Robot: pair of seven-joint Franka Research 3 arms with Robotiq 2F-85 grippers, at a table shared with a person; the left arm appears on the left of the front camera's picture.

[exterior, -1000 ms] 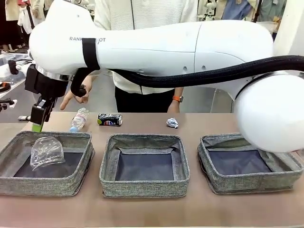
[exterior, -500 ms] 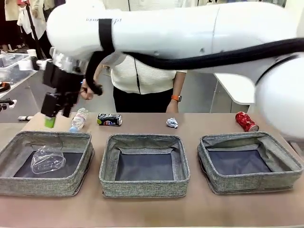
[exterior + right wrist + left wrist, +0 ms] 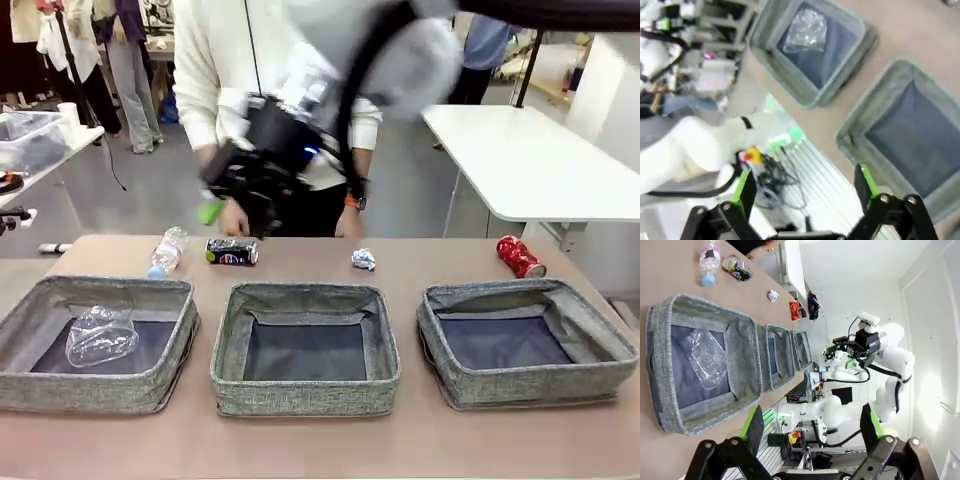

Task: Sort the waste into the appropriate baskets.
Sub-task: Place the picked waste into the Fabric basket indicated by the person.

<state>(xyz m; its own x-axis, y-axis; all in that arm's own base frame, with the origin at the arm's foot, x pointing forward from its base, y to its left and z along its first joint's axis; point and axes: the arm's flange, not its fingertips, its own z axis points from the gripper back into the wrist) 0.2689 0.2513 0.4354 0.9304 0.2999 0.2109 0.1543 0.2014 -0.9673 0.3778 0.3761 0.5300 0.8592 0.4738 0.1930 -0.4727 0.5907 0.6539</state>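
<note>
Three grey baskets stand in a row: left (image 3: 150,375), middle (image 3: 300,395), right (image 3: 520,385). A crushed piece of clear plastic lies in the left basket (image 3: 790,82). Beyond the baskets lie a clear bottle (image 3: 167,250), a dark can (image 3: 231,252), a white paper ball (image 3: 363,259) and a red can (image 3: 519,256). My right gripper (image 3: 230,205) is blurred, high above the table's far edge near the dark can. In its wrist view the right gripper (image 3: 805,185) is open and empty above the left and middle (image 3: 860,132) baskets. My left gripper (image 3: 811,427) is open and empty, off the left basket's (image 3: 745,355) side.
A person stands at the far side of the table (image 3: 430,440), hands near its far edge behind my right arm. A white table (image 3: 530,170) stands at the back right. A strip of bare tabletop runs in front of the baskets.
My right arm has swung up and to the right, away from the left basket. The crushed piece of plastic has settled onto that basket's floor. The red can has come into view.
</note>
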